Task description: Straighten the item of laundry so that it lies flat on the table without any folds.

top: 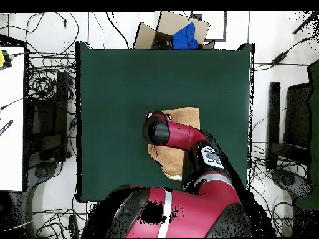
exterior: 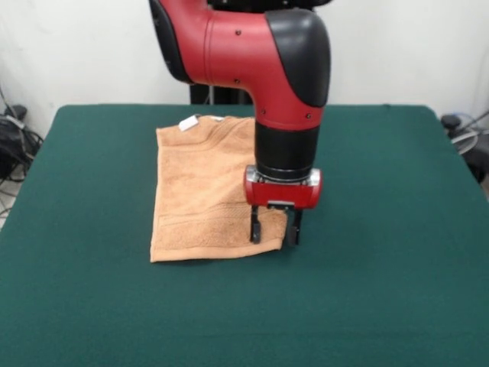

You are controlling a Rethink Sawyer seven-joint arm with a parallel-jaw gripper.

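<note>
The item of laundry (exterior: 199, 191) is an orange-tan towel lying on the green table (exterior: 382, 229), left of centre, with a white tag (exterior: 188, 122) at its far left corner. Its woven bands show near the front edge and at the far left, and the arm hides its right side. My gripper (exterior: 275, 229) stands open at the towel's near right corner, fingertips down at the cloth, one finger (exterior: 255, 226) over the towel. In the overhead view the arm (top: 165, 132) covers the gripper and much of the towel (top: 185, 116) on the table (top: 112, 81).
A cardboard box (top: 163, 30) with a blue thing (top: 184, 36) in it sits beyond the table's far edge in the overhead view. Cables lie on the floor round the table. A white surface (top: 12, 118) runs along the overhead view's left side.
</note>
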